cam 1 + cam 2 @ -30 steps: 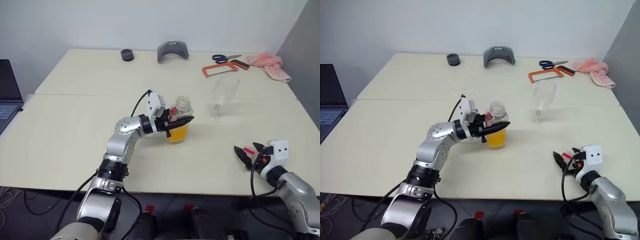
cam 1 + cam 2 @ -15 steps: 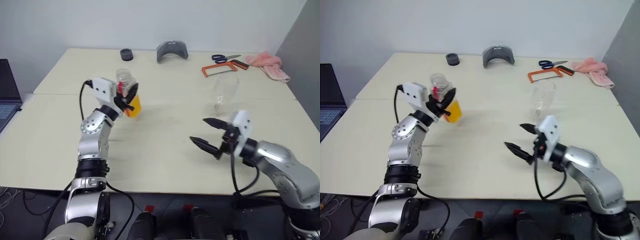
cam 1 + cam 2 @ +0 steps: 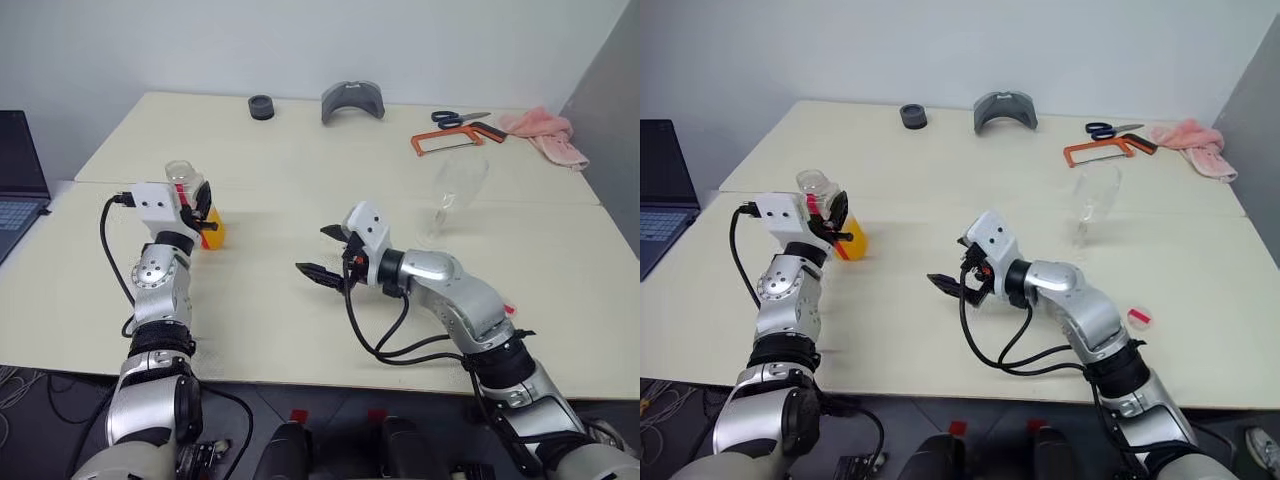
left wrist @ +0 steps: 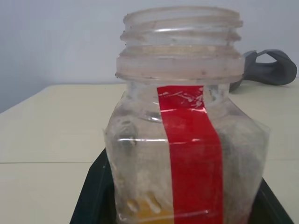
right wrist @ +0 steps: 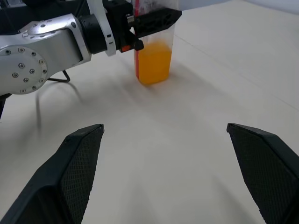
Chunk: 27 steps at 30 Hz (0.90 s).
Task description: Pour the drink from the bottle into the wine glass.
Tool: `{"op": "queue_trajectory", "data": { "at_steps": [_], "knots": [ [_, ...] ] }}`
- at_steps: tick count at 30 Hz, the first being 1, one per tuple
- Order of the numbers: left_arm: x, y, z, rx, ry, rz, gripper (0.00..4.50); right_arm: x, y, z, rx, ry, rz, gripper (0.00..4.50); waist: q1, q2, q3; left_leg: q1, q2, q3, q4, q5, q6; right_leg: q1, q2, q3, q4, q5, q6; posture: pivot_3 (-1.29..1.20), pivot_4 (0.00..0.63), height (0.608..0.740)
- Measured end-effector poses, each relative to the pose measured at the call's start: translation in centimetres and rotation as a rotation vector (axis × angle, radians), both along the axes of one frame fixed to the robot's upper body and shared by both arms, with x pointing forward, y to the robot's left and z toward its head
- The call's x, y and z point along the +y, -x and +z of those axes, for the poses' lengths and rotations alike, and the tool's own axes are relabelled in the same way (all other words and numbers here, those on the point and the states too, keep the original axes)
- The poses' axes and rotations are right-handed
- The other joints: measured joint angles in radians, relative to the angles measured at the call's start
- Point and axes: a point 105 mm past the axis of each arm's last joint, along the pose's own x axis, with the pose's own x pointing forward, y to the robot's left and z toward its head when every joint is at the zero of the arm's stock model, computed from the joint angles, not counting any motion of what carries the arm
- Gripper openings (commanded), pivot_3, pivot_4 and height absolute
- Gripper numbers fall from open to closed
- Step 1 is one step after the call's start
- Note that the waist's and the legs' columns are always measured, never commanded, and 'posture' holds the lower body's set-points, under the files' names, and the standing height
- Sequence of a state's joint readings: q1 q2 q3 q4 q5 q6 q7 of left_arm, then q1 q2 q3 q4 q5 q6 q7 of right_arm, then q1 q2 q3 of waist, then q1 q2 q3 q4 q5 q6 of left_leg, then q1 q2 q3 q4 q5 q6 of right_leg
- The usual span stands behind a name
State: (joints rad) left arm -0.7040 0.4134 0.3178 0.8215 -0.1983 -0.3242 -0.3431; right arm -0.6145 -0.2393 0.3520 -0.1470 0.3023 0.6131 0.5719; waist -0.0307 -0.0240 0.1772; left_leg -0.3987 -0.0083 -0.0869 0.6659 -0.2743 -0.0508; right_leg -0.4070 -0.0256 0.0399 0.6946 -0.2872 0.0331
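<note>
Two pale tables [image 3: 300,150] stand pushed together, and they are the biggest things here. The robot's right arm reaches across the middle. Its right gripper [image 3: 325,255] hangs over the table top with its two black fingers spread wide apart and nothing between them. Over on the left, the left gripper [image 3: 835,222] is clamped tight on the bottle [image 3: 190,195]. The bottle stands upright, its mouth is open, and no cap is on it. The wine glass [image 3: 450,195] stands on the far right part of the table, well apart from the bottle. The drink [image 5: 154,63] is bright orange and sits low in the bottle. A small white and red cap [image 3: 1138,317] lies on the table near the right arm.

I think the step now is carrying the bottle, with no pouring yet. Next, the bottle must travel over to the glass, stay upright on the way, then tip slowly above the rim.
</note>
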Motion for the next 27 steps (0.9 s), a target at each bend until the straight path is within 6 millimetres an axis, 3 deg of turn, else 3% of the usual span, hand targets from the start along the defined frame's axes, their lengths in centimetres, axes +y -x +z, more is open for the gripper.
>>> {"op": "queue_trajectory", "data": {
  "at_steps": [8, 23, 27],
  "knots": [
    [-0.6, 0.1, -0.8, -0.003, -0.011, -0.034, 4.45, 0.2, 0.3, 0.1, -0.004, 0.009, 0.02, 4.5, -0.004, 0.0, 0.0, 0.001, 0.001, 0.0, 0.0, -0.001, 0.002, -0.001, 0.001, 0.001, 0.001, 0.0, 0.0, 0.0, 0.15, 0.74],
    [0.3, 3.8, -3.6, 0.034, -0.024, 0.054, 4.48, -1.2, 1.9, -0.1, 0.055, 0.013, 0.043, 4.5, -0.002, 0.0, 0.0, 0.001, 0.002, 0.0, -0.001, -0.002, 0.004, -0.001, 0.001, 0.001, 0.002, 0.0, 0.0, 0.0, 0.15, 0.74],
    [0.7, 4.5, -4.3, 0.067, -0.037, 0.079, 4.48, -2.2, 2.2, -1.0, 0.09, 0.018, 0.026, 4.5, -0.002, 0.0, 0.0, 0.001, 0.002, 0.0, -0.001, -0.002, 0.004, -0.001, 0.001, 0.001, 0.002, 0.0, 0.0, 0.0, 0.15, 0.74]
  ]
}}
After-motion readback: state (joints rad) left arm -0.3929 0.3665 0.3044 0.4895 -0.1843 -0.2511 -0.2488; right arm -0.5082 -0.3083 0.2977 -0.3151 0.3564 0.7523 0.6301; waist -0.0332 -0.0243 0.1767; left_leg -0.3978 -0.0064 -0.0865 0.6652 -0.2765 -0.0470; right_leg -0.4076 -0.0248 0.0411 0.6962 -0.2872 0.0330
